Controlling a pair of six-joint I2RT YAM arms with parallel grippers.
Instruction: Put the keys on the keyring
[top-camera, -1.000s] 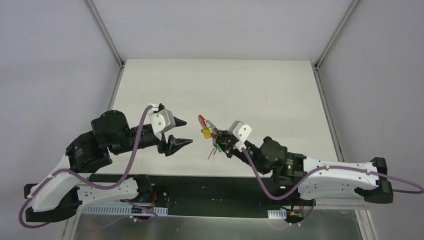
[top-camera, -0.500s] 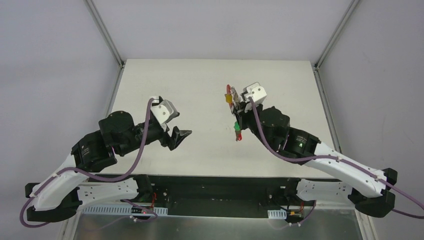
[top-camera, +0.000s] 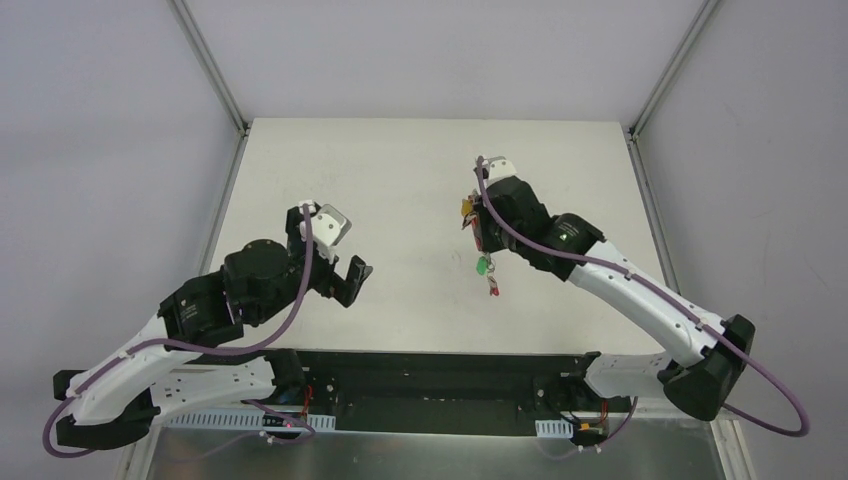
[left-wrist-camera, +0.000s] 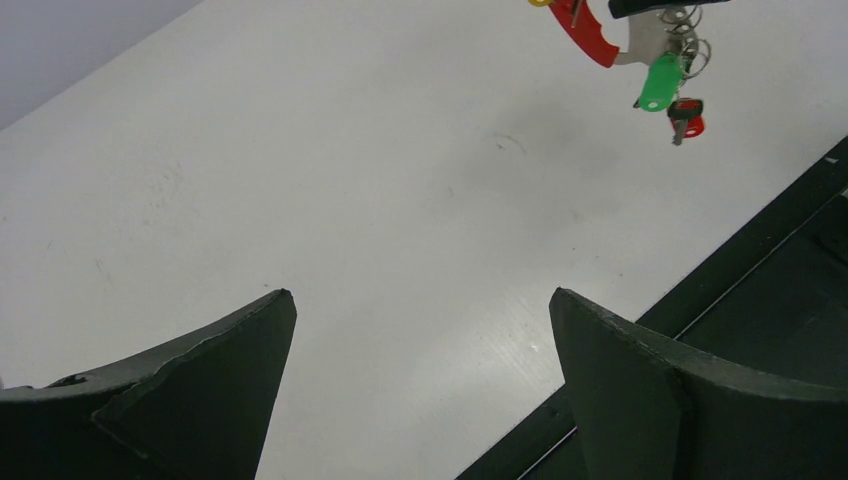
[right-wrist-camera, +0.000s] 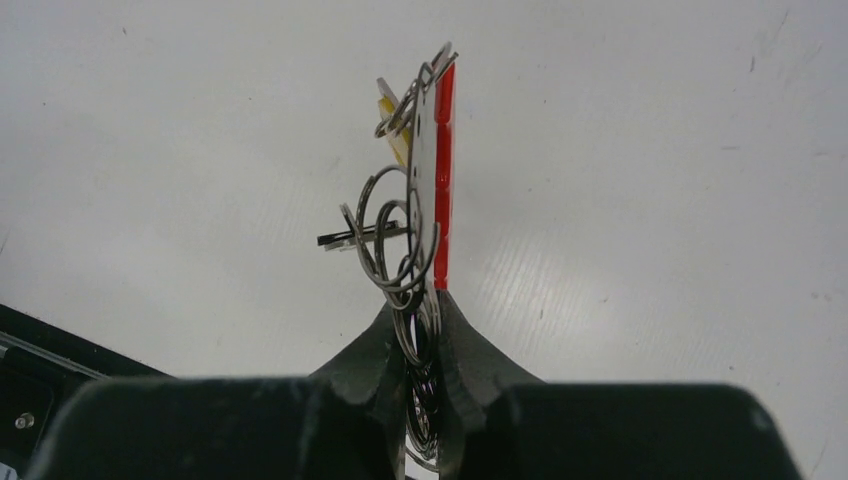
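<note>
My right gripper (top-camera: 481, 232) is shut on the keyring (right-wrist-camera: 444, 180), a red curved arc with silvery metal loops (right-wrist-camera: 395, 240), and holds it above the white table (top-camera: 400, 180) right of centre. Keys hang from it: a yellow tag (top-camera: 467, 208) at the top, a green tag (top-camera: 482, 266) and a red tag (top-camera: 492, 288) below. In the left wrist view the keyring (left-wrist-camera: 590, 35) shows far off at the top right, with the green tag (left-wrist-camera: 660, 82) and red tag (left-wrist-camera: 688, 118) dangling. My left gripper (top-camera: 345, 275) hovers left of centre, open and holding nothing (left-wrist-camera: 420, 292).
The black mounting rail (left-wrist-camera: 760, 230) runs along the table's near edge, close under the left gripper. Metal frame posts (top-camera: 210, 70) rise at the table's far corners. The table's right edge (top-camera: 650, 220) lies beyond the right arm.
The right arm has carried the keyring away from the left gripper, toward the far right. The left gripper has sunk lower and opened wider.
</note>
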